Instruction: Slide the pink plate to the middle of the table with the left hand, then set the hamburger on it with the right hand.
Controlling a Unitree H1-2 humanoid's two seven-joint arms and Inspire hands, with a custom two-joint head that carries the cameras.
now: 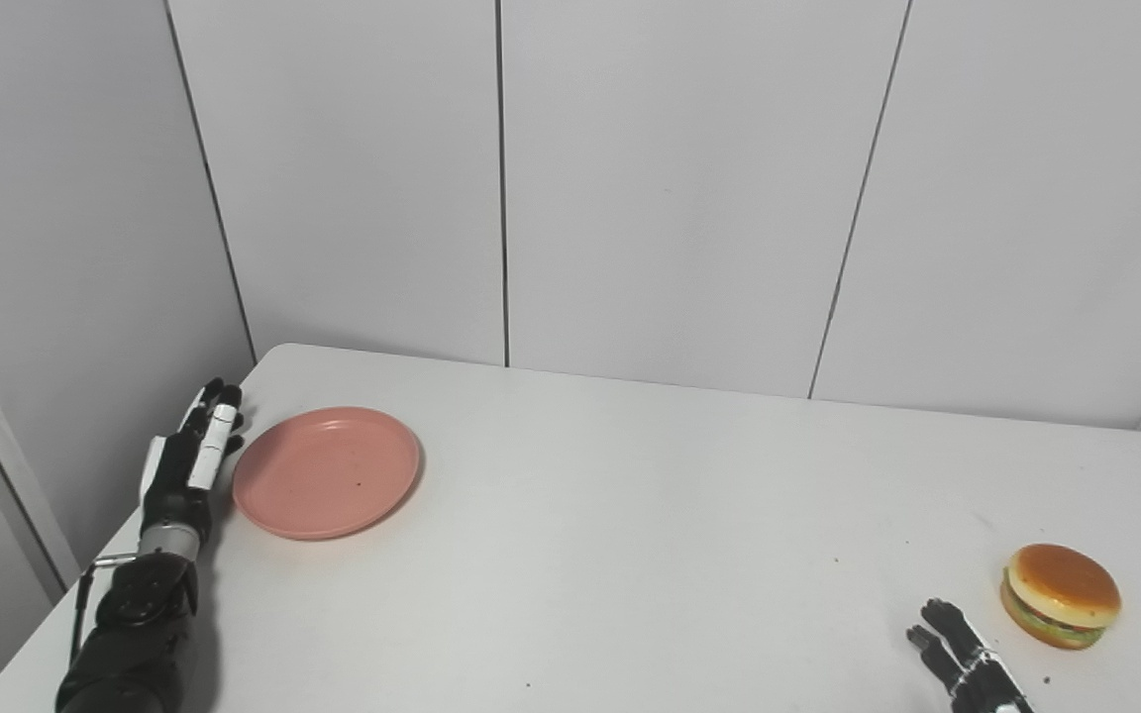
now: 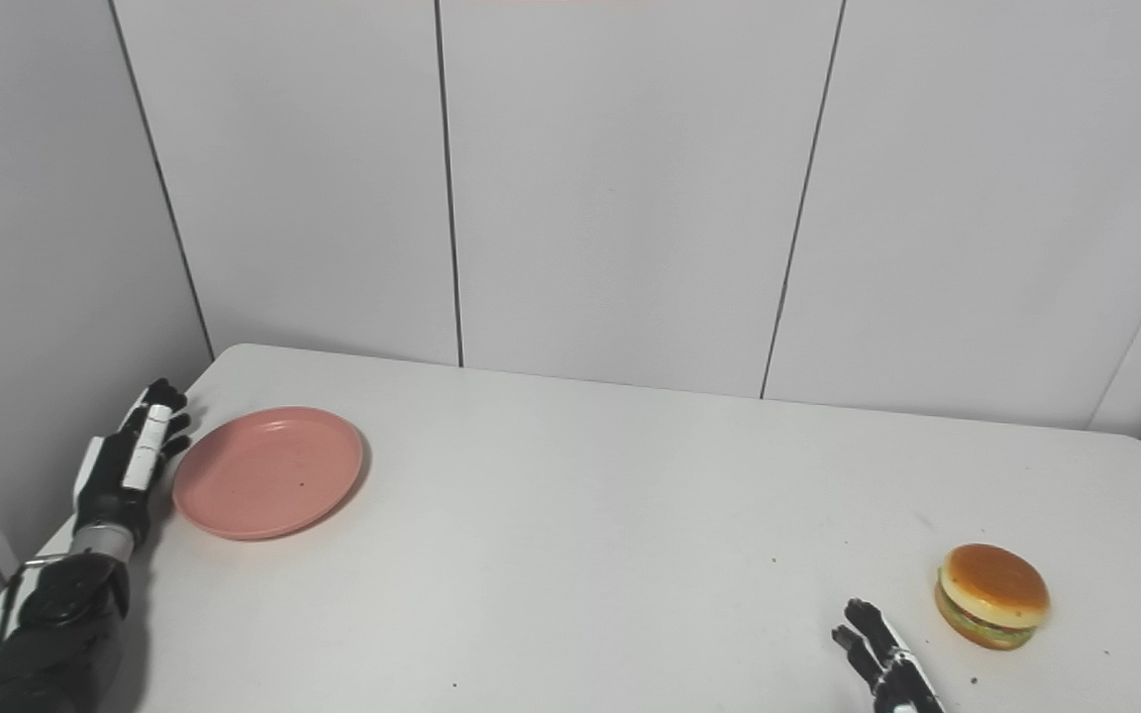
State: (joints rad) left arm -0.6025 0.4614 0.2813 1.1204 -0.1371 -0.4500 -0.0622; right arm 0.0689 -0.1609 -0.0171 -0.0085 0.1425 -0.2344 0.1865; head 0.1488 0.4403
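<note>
**Plate at the far left, hamburger at the right**

Left eye view: the pink plate (image 1: 326, 472) lies flat near the left edge of the white surface (image 1: 630, 555). The left robot hand (image 1: 189, 460) stands just beside its left rim, fingers straight, grasping nothing; contact cannot be told. The hamburger (image 1: 1061, 595) sits far right.

Right eye view: the right robot hand (image 2: 882, 663) shows only extended fingers at the bottom edge, near the hamburger, apart from it, empty.
</note>
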